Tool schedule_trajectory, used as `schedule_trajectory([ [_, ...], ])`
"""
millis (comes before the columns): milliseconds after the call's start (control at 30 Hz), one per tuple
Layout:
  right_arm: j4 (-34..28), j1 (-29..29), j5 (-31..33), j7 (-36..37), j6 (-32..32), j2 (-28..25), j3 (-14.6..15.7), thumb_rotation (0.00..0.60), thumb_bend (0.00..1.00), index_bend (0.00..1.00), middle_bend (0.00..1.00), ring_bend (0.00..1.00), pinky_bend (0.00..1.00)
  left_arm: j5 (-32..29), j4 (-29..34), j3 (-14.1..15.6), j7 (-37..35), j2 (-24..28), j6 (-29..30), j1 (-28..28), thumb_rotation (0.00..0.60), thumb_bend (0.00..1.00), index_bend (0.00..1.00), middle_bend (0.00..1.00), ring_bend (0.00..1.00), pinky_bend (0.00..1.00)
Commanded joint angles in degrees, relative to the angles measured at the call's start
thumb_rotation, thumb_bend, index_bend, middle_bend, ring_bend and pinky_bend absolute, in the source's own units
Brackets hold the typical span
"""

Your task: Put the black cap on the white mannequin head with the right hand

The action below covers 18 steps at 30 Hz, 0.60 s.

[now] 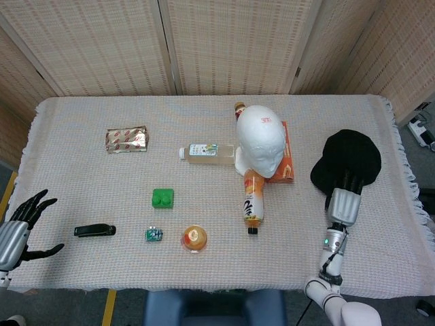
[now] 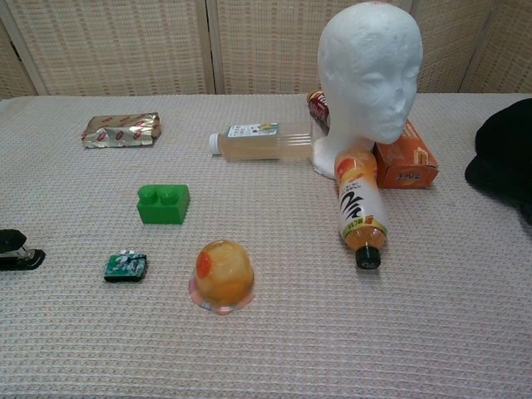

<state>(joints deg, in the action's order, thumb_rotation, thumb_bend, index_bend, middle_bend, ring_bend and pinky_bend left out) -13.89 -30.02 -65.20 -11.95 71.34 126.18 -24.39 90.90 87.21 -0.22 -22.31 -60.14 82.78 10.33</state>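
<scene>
The white mannequin head (image 1: 262,139) stands upright at the table's centre right, also seen in the chest view (image 2: 368,75). The black cap (image 1: 348,159) lies on the cloth to its right; the chest view shows only part of the cap (image 2: 505,158) at the right edge. My right hand (image 1: 344,198) reaches from the front, its dark fingers lying on the cap's near edge and holding it. It is out of the chest view. My left hand (image 1: 17,227) hovers at the front left corner, fingers spread, holding nothing.
An orange drink bottle (image 1: 253,197) lies in front of the mannequin head and an orange box (image 1: 285,163) beside it. A clear bottle (image 1: 204,153), green block (image 1: 162,198), jelly cup (image 1: 194,238), black stapler (image 1: 94,231) and foil packet (image 1: 126,138) lie further left.
</scene>
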Motion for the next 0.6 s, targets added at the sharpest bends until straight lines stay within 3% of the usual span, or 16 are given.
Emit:
schedule_trajectory([
  [33,0.06,0.24,0.25,0.46,-0.35,-0.34,-0.14,0.600,0.53,0.46,0.00,0.00,0.00,0.06,0.03,-0.06,0.06,-0.05,0.31,-0.14,0.600,0.17,0.18,0.05,0.00,0.14],
  [267,-1.31,0.33,1.35,3.78,0.80,-1.72,-1.53,0.600,0.55,0.54,0.04,0.00,0.00,-0.24,0.00,-0.30,0.56,-0.14,0.88,-0.46,0.600,0.17,0.18,0.05,0.00,0.14],
  [433,-3.74,0.06,2.14,6.78,3.87,-4.01,-3.19,0.600,0.49,0.65,0.11,0.00,0.00,-0.44,0.05,-0.54,0.70,-0.17,1.49,-0.76,0.600,0.17,0.18,0.05,0.00,0.14],
  [600,-8.26,0.33,2.40,7.31,7.28,-7.78,-4.33,0.600,0.45,0.69,0.13,0.00,0.00,-0.44,0.18,-0.64,1.08,-0.18,2.16,-1.15,0.600,0.17,0.18,0.05,0.00,0.14],
])
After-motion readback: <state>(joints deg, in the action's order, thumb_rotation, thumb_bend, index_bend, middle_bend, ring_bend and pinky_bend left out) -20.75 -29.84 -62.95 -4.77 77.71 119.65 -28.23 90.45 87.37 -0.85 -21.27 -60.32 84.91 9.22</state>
